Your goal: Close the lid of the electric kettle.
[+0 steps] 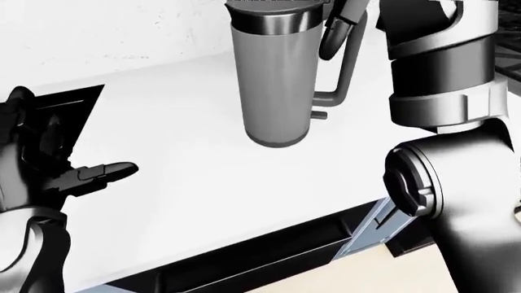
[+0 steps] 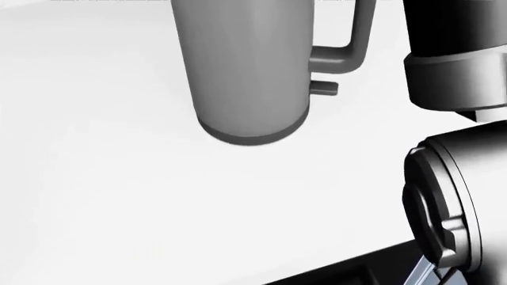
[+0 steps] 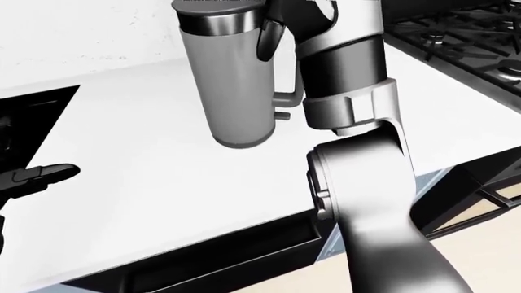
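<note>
The electric kettle (image 1: 276,79) is a tall grey cylinder standing upright on the white counter (image 1: 187,183). Its dark top rim (image 1: 273,17) meets the top edge of the left-eye view, so the lid is cut off and its state does not show. The handle (image 1: 349,67) faces right. My right hand (image 3: 273,30) is raised beside the kettle's rim, above the handle, with one dark finger (image 1: 334,36) hanging down close to it. Most of that hand is out of frame. My left hand (image 1: 90,177) is low at the left, fingers spread and empty, well away from the kettle.
A black sink (image 1: 61,116) lies at the left, behind my left hand. A gas stove (image 3: 464,43) sits at the far right of the right-eye view. The counter's edge and a dark drawer front (image 1: 269,256) run along the bottom. My right forearm (image 3: 358,201) fills the right side.
</note>
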### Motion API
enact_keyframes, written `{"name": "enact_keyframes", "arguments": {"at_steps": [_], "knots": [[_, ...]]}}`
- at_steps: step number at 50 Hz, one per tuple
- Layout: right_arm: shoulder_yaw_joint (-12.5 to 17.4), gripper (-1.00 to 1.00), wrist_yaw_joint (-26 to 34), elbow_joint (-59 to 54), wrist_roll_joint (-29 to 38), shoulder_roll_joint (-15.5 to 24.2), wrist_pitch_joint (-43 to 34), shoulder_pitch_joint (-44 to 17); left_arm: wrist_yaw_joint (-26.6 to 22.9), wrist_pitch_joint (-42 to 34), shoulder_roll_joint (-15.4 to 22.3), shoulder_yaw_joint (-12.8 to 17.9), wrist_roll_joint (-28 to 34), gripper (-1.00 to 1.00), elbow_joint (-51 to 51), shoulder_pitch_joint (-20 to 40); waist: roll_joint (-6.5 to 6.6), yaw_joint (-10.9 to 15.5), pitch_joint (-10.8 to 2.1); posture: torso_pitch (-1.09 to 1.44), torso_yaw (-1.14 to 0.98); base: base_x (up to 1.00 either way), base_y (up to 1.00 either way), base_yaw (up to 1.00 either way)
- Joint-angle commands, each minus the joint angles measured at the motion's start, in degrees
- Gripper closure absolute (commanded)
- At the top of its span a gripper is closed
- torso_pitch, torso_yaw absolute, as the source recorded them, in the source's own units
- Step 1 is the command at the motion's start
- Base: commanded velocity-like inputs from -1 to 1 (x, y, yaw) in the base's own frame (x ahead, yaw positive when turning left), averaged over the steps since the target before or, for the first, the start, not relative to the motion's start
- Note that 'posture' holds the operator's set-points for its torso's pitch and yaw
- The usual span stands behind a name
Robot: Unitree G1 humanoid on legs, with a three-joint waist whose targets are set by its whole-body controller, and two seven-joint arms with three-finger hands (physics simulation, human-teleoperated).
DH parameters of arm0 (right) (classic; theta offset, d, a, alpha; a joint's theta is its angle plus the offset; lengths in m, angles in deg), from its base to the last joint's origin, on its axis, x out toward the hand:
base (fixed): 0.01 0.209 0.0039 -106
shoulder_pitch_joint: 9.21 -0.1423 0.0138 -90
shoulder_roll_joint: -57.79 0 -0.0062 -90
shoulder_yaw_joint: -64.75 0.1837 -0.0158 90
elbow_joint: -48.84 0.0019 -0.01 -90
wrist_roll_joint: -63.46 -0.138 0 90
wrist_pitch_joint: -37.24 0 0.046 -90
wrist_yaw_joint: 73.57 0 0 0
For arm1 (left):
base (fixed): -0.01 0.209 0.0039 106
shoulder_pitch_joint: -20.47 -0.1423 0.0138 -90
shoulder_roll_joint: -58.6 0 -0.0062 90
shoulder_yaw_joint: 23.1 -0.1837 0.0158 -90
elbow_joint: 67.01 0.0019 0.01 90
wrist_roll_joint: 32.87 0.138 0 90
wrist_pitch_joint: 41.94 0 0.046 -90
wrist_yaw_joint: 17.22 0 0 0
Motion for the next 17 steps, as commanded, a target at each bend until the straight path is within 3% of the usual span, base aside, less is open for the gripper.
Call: {"name": "enact_keyframes", "arguments": {"at_steps": [1, 6, 17], "knots": [[0.31, -1.00, -1.03, 1.36, 0.30, 0.69, 0.70, -2.64, 0.07, 1.25, 1.13, 1.08, -0.29, -1.00, -2.16, 0.98, 0.28, -0.03, -1.58, 0.00, 0.00, 0.00, 0.00, 0.00], [0.55, -1.00, -0.24, 1.44, 0.42, 1.85, 1.08, -3.21, -0.24, 2.57, 0.89, 0.61, 0.36, -1.00, -0.84, 0.98, 0.27, -0.04, -1.44, 0.00, 0.00, 0.00, 0.00, 0.00], [3.04, -1.00, 7.07, 8.67, 2.47, 10.22, 1.86, -0.97, -0.19, 2.65, 0.88, 0.57, 0.48, -1.00, -0.91, 0.84, -0.34, 0.20, -1.16, 0.00, 0.00, 0.00, 0.00, 0.00]]}}
